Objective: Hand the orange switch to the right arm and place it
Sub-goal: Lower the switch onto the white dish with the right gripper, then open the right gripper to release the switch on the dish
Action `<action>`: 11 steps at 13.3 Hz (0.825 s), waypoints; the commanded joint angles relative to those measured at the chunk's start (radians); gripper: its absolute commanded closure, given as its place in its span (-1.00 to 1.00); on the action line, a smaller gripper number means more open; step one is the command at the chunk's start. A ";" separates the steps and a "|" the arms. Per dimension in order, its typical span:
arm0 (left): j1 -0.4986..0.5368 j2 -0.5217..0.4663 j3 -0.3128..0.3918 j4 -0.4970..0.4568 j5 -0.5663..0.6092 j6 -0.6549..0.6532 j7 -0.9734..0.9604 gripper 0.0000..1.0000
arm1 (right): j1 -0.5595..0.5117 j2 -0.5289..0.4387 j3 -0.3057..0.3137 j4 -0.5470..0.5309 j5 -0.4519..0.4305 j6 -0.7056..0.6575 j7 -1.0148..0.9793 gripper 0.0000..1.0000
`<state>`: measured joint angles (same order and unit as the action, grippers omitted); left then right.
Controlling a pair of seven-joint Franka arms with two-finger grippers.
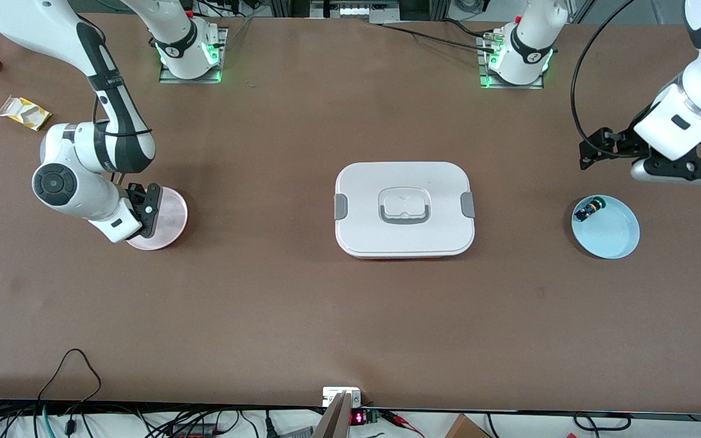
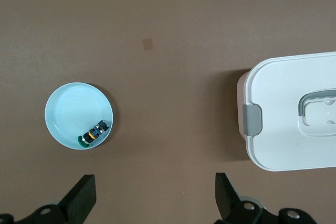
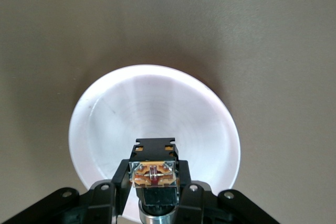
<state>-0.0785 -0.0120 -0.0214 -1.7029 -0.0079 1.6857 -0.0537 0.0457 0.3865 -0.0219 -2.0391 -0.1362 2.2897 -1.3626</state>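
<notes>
Nearest the front camera we see the white lidded box (image 1: 404, 210) in the middle of the counter (image 1: 350, 316), untouched by either arm. A little farther from it, toward the left arm's end, sits the pale blue dish (image 1: 617, 240), and in it lies only the green-capped switch (image 1: 589, 210). Toward the right arm's end, the right tool (image 3: 156, 182) hangs low over the pink plate (image 3: 105, 124), pinching the orange switch (image 3: 154, 173) with its tan rear block facing the wrist camera. The left tool (image 2: 155, 196) hovers above the counter near the blue dish, its fingers spread wide and empty; that arm is still moving. We judge the handover done; what remains is lowering the switch onto the pink plate and letting go.
</notes>
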 commanded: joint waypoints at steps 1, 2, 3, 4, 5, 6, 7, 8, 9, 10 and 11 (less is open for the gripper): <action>-0.006 0.001 0.018 -0.015 -0.014 0.032 -0.005 -1.00 | -0.010 -0.009 0.010 -0.065 -0.019 0.088 -0.035 0.73; -0.006 0.003 0.020 -0.014 -0.014 0.026 -0.006 -1.00 | -0.009 -0.003 0.010 -0.075 -0.020 0.096 -0.035 0.73; -0.004 -0.002 0.021 -0.014 -0.014 0.019 -0.005 -1.00 | -0.004 0.000 0.010 -0.084 -0.020 0.099 -0.035 0.73; 0.000 -0.005 0.021 -0.014 -0.014 0.005 -0.006 -1.00 | -0.003 -0.003 0.010 -0.095 -0.022 0.099 -0.035 0.73; 0.002 -0.005 0.020 -0.005 -0.014 -0.012 -0.006 -1.00 | -0.003 -0.005 0.010 -0.107 -0.022 0.099 -0.036 0.73; 0.002 -0.005 0.017 0.012 -0.014 -0.041 -0.008 -1.00 | -0.001 -0.006 0.010 -0.111 -0.022 0.102 -0.059 0.73; 0.002 -0.005 0.012 0.029 -0.014 -0.066 -0.008 -1.00 | -0.001 -0.006 0.010 -0.116 -0.023 0.115 -0.084 0.73; 0.000 -0.005 0.011 0.034 -0.015 -0.072 -0.008 -1.00 | -0.003 -0.005 0.010 -0.128 -0.025 0.137 -0.092 0.73; 0.002 -0.005 0.012 0.035 -0.017 -0.070 -0.008 -1.00 | -0.004 -0.003 0.008 -0.142 -0.025 0.167 -0.092 0.72; 0.002 -0.005 0.015 0.035 -0.015 -0.072 -0.008 -1.00 | -0.006 -0.003 0.010 -0.147 -0.025 0.174 -0.092 0.42; 0.002 -0.003 0.017 0.035 -0.014 -0.070 -0.006 -1.00 | -0.006 -0.006 0.010 -0.142 -0.023 0.169 -0.075 -0.99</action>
<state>-0.0781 -0.0103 -0.0075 -1.6787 -0.0079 1.6342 -0.0545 0.0458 0.3990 -0.0153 -2.1579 -0.1437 2.4350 -1.4359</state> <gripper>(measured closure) 0.000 0.599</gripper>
